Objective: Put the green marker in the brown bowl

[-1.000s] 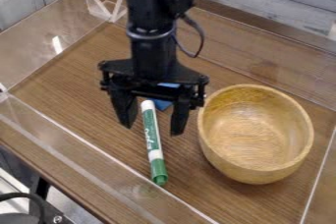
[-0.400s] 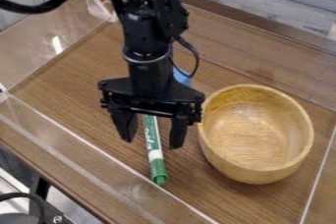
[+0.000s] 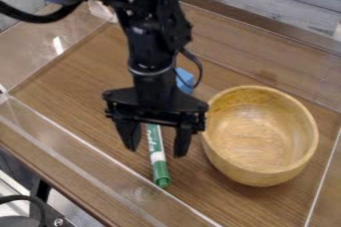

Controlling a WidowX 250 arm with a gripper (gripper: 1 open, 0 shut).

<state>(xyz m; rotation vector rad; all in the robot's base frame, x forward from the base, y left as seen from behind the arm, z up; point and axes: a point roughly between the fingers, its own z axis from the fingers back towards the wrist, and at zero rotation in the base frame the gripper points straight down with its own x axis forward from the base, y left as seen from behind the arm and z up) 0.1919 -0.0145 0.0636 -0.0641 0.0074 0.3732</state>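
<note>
Gripper [image 3: 155,139] is hanging wide open astride the green marker [image 3: 158,158], which is lying flat on the table beside the brown bowl [image 3: 261,133]. Marker looks light, stiff, slick-barrelled; mid-barrel pinch seems best.

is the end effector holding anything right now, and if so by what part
Nothing is held. The end effector is open, its fingers straddling the green marker, which lies flat on the table beside the brown bowl.

Wood-grain bench [image 3: 80,82] enclosed by clear plastic walls [image 3: 80,176]; pale planked surface [image 3: 286,2] at far right.
</note>
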